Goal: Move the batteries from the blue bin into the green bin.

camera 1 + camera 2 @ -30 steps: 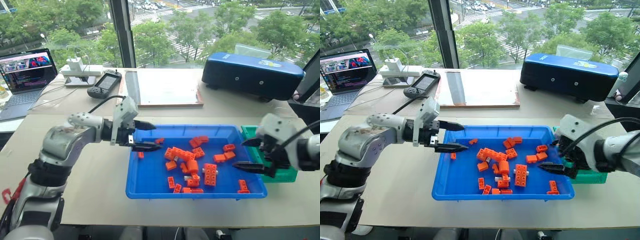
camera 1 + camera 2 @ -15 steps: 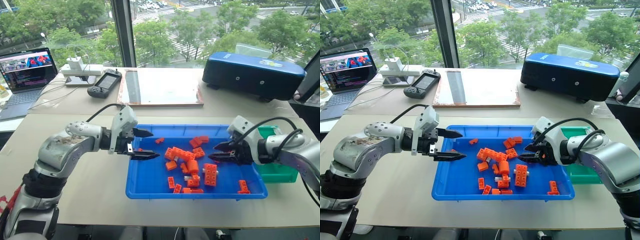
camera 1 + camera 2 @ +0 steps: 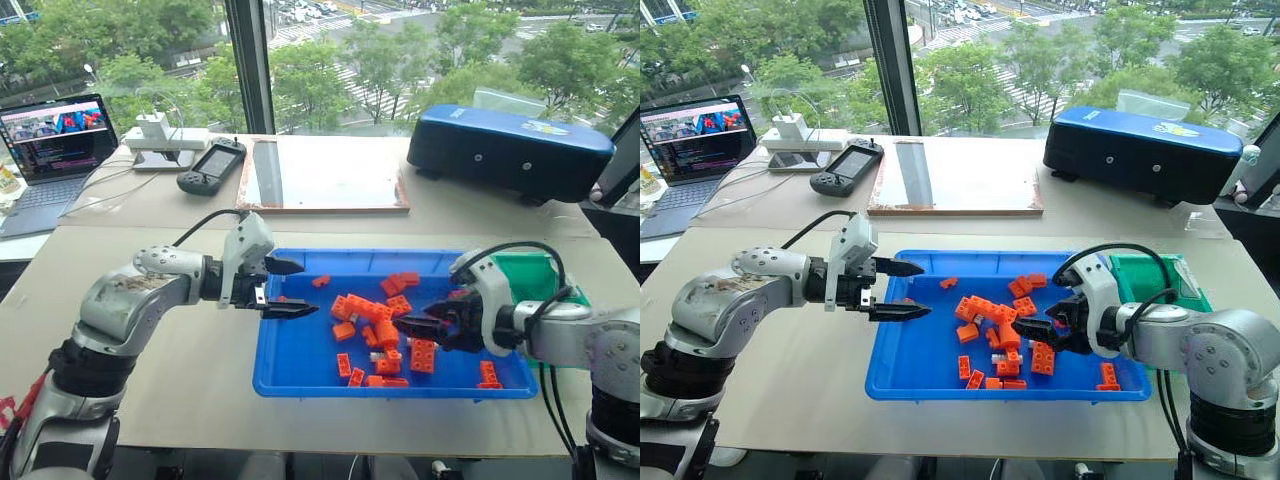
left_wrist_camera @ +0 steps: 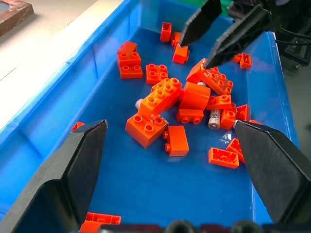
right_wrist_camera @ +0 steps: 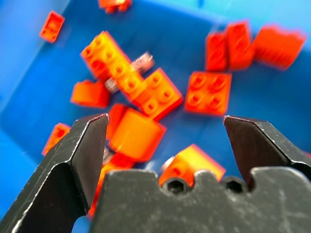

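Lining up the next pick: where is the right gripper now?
In the head views, the right gripper hangs open over the orange brick pile mid blue bin, the green bin to its right.

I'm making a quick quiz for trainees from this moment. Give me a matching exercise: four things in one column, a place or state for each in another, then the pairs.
Things:
1. right gripper
2. left gripper
3. green bin
4. battery

Places or states:
A. lying among the orange bricks
B. beside the blue bin, on its right
C. open over the brick pile
D. open over the blue bin's left end

Pairs: 1-C, 2-D, 3-B, 4-A
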